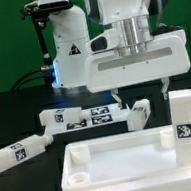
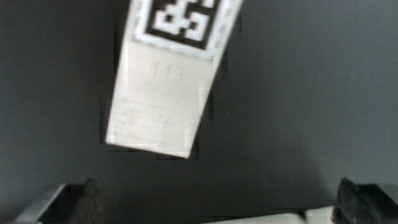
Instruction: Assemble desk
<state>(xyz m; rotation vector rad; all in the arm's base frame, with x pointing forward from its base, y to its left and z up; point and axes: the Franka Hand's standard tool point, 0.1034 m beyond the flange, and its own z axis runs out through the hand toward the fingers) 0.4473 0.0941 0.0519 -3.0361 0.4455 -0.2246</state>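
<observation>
Gripper (image 1: 139,95) hung with jaws wide apart, holding nothing, over a loose desk leg (image 2: 166,88) lying flat on the table just behind the tabletop (image 1: 115,159). Long axis slightly askew, tagged end pointing away from the fingers (image 2: 64,203). Risk: pinching only the plain end would probably swivel the leg.

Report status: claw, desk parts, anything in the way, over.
Claw open, empty, over loose leg. Upright leg at tabletop corner; other legs lying flat. Nothing between claw and leg.
</observation>
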